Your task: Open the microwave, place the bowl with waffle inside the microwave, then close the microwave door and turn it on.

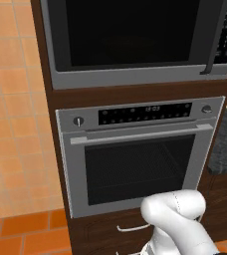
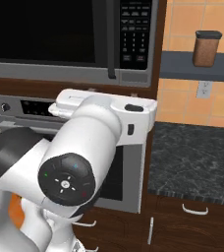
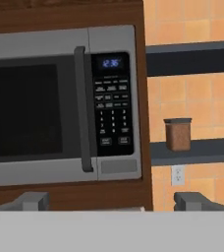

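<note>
So the microwave (image 3: 60, 106) sits closed up in the cabinet, above the oven (image 1: 138, 154). In the hand view the microwave door (image 3: 25, 113) runs off toward 9 o'clock, and its dark handle (image 3: 83, 108) stands upright, long axis vertical, at roughly 11 o'clock from the gripper (image 3: 111, 202). The keypad (image 3: 112, 103) is just right of the handle, near 12. The claw is spread wide with nothing in it. How far off the handle is, I can't really tell.

One microwave (image 3: 60, 106), one oven (image 1: 138, 154), one brown canister (image 3: 178, 134), two wall shelves (image 3: 192, 150).
</note>
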### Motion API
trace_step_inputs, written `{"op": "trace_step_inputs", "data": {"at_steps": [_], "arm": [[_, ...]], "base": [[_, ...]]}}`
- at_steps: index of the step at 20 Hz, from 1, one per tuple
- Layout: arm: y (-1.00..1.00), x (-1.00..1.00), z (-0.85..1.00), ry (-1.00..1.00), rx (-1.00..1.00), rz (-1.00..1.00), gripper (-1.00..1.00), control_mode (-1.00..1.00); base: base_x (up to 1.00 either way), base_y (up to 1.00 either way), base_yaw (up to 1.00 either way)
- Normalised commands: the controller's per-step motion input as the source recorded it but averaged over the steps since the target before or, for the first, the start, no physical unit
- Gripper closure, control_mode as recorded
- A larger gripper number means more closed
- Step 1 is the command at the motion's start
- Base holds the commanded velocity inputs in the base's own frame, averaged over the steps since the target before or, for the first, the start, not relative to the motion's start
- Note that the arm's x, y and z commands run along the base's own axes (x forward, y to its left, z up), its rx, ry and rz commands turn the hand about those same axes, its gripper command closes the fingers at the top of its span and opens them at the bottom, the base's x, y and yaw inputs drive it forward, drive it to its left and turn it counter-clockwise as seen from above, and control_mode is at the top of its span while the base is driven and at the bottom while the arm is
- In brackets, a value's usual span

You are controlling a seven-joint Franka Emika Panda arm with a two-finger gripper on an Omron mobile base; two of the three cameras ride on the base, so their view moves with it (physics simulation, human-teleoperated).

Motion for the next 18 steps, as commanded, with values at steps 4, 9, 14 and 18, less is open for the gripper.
{"op": "trace_step_inputs", "data": {"at_steps": [4,9,14,18], "arm": [[-0.03,0.32,0.00,0.00,0.00,0.00,-1.00,-1.00],[0.00,0.23,0.00,0.00,0.00,0.00,-1.00,-1.00],[-0.09,0.43,0.00,0.00,0.00,0.00,-1.00,-1.00],[-0.25,0.55,0.00,0.00,0.00,0.00,-1.00,-1.00]], "base": [[0.00,0.00,0.00],[0.00,0.00,0.00],[0.00,0.00,0.00],[0.00,0.00,0.00]]}}
